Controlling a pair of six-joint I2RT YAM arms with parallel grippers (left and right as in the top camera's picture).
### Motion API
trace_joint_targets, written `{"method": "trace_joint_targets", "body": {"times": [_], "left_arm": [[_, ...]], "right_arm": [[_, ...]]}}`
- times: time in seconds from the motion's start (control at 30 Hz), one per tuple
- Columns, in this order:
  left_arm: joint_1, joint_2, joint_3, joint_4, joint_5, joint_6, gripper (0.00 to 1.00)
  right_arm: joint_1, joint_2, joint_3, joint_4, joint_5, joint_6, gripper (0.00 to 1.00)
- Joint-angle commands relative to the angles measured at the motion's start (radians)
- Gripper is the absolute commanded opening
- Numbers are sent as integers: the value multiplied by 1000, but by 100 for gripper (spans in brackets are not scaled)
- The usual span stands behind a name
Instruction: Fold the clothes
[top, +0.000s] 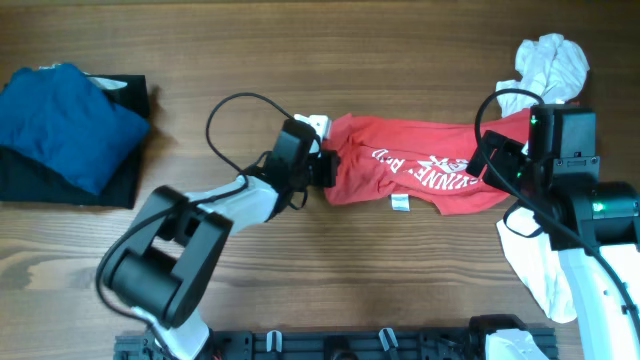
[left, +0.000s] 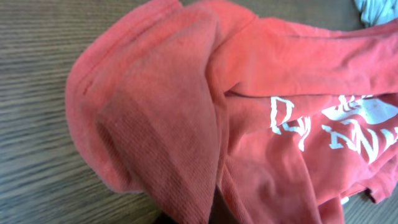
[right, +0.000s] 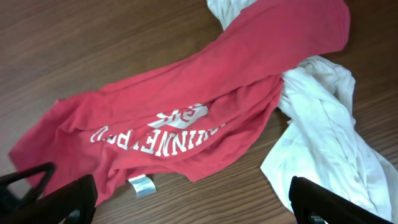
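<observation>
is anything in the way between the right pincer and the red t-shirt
Nothing visible is. The open right pincer hangs well above the red T-shirt near its white lettering, with no object between them. The white garment lies off to one side, touching the shirt's far end, not across the pincer's path.

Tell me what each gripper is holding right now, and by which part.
The left gripper is shut on the red shirt, pinching its bunched left end. The right gripper is open and holds nothing.

Red T-shirt (top: 420, 165) rumpled mid-table; white garment (top: 550, 62) right; blue garment (top: 55, 120) atop seemingly black garment (top: 115, 187) left.
</observation>
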Motion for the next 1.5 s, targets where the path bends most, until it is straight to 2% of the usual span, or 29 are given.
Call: {"method": "trace_joint_targets", "body": {"times": [0.0, 0.1, 0.13, 0.17, 0.2, 0.3, 0.4, 0.53, 0.67, 0.7, 0.77, 0.8, 0.83, 0.87, 1.03, 1.17, 1.23, 1.3, 1.47], "left_arm": [[116, -256, 85, -76, -79, 37, 4], [334, -445, 133, -167, -284, 78, 4], [404, -445, 133, -186, -249, 48, 4], [456, -431, 133, -222, -196, 29, 41], [491, -410, 133, -267, -138, 27, 100], [512, -334, 133, -422, 13, 27, 100], [468, -307, 133, -562, 130, 26, 100], [335, -307, 133, -691, 134, 27, 100], [257, -307, 131, -727, 88, 27, 100], [251, -307, 131, -749, 77, 27, 100], [251, -307, 131, -797, 77, 27, 100], [251, -307, 131, -814, 78, 27, 100], [251, -307, 131, -830, 77, 27, 100], [251, -307, 131, -835, 77, 27, 100], [251, -307, 131, -836, 77, 27, 100], [251, -307, 131, -836, 77, 27, 100], [251, -307, 131, -840, 78, 27, 100], [251, -307, 131, -843, 78, 27, 100], [251, -307, 131, -843, 78, 27, 100]], "right_arm": [[-3, 1, 5, -1, 38, 14, 100], [-3, 1, 5, 0, 38, 13, 100], [-3, 2, 3, 1, 38, 14, 100], [-3, 5, 3, 1, 37, 14, 100], [-3, 6, 3, 1, 37, 14, 100], [-3, 13, -10, -6, 37, 13, 100], [-3, 31, -23, -10, 38, 11, 100], [-3, 133, -23, -6, 36, -24, 99], [-7, 309, -23, 0, 14, -23, 100], [-25, 370, -23, 16, -1, -6, 91], [-80, 449, -23, 82, -92, -17, 49], [-113, 478, -23, 131, -173, -65, 13], [-161, 513, -23, 196, -320, -144, 4], [-190, 533, -23, 222, -384, -169, 4], [-256, 639, -24, 224, -320, -194, 4], [-257, 821, -24, 243, -322, -237, 4], [-267, 887, -24, 285, -238, -192, 4], [-307, 915, -24, 342, -70, -97, 4], [-502, 914, 6, 530, 26, -45, 4]]}}
